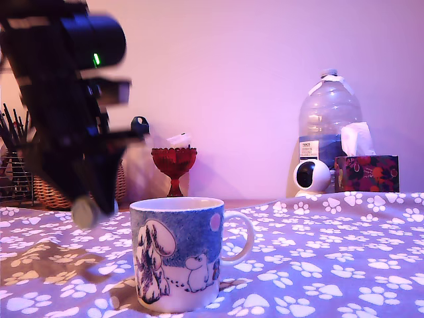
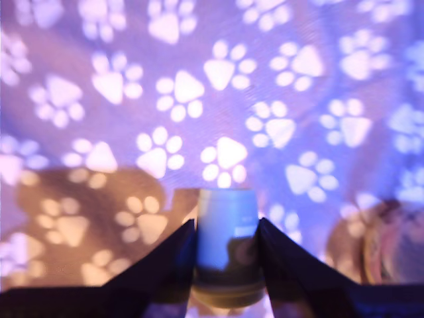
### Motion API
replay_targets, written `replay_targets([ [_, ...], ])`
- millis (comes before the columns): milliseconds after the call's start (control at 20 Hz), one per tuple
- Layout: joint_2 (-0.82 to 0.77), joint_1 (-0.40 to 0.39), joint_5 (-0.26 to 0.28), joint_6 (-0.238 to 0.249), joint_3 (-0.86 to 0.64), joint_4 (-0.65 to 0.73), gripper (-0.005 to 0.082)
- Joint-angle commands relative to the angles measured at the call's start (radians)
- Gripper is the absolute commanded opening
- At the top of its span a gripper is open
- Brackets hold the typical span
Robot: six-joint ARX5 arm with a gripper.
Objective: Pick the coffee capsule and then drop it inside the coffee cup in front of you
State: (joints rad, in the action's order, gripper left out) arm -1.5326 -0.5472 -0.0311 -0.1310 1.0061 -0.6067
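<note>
The coffee cup [image 1: 179,252], a blue mug with white cartoon creatures, a pink dot and a white handle, stands upright at the front centre of the exterior view. My gripper [image 1: 89,209] hangs at that view's left, just left of the mug and about level with its rim. The pale coffee capsule [image 1: 84,212] shows at its tip. In the wrist view the two dark fingers [image 2: 165,265] press against both sides of the capsule [image 2: 227,245], held above the paw-print cloth [image 2: 218,99]. The mug's rim [image 2: 391,245] appears blurred at that picture's edge.
A red glass goblet [image 1: 174,164] stands behind the mug. A wicker basket [image 1: 56,192] and a pen holder [image 1: 13,172] sit at the back left of the exterior view. A water bottle [image 1: 329,122], a white camera [image 1: 311,176] and a tissue box [image 1: 366,172] are at the back right.
</note>
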Motion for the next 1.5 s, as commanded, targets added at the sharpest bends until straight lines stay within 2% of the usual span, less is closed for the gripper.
replay_targets([
  [0,0.057,-0.004,0.001,0.058,0.008,-0.022,0.0196],
  [100,0.134,-0.018,0.016,0.131,0.008,-0.048,0.0196],
  [200,0.215,-0.033,0.051,0.161,0.008,-0.052,0.0196],
  [450,0.366,-0.073,0.172,0.187,0.007,-0.044,0.0196],
  [650,0.388,-0.087,0.251,0.213,0.003,-0.04,0.0196],
  [850,0.396,-0.093,0.312,0.215,-0.052,0.044,0.0196],
  [1450,0.408,-0.13,0.345,0.214,-0.362,0.49,0.0196],
])
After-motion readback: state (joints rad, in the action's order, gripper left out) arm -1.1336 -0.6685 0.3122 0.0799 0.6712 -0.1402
